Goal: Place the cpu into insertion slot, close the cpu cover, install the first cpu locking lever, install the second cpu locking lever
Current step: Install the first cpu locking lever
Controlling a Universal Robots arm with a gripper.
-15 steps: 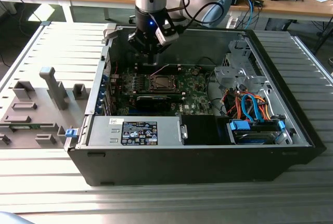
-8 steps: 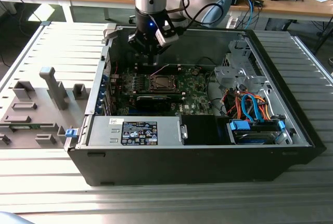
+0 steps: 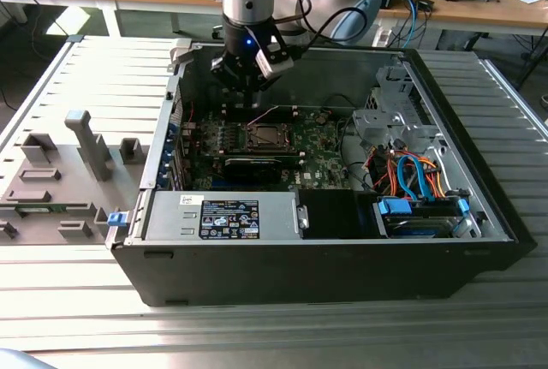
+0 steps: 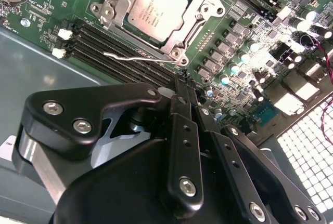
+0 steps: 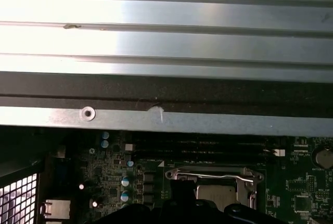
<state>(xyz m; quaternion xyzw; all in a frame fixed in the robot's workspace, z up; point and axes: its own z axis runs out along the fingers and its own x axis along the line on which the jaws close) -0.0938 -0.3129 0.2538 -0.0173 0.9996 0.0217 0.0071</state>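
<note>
Cpu (image 4: 157, 9) sits in the insertion slot (image 4: 200, 18) under the closed cpu cover (image 4: 115, 3), one locking lever (image 4: 136, 57) raised just beside it; the pincer (image 4: 183, 86), fingers together and empty, hovers near the slot.

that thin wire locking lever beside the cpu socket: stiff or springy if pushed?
Probably springy: the locking lever is a thin bent wire. It looks smooth, so the gripper may slip off. Likely light.

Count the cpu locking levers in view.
1: in the second wrist view a wire lever stands raised from the socket's corner, its free end out over the memory slots. Another may be hidden on the far side.
</note>
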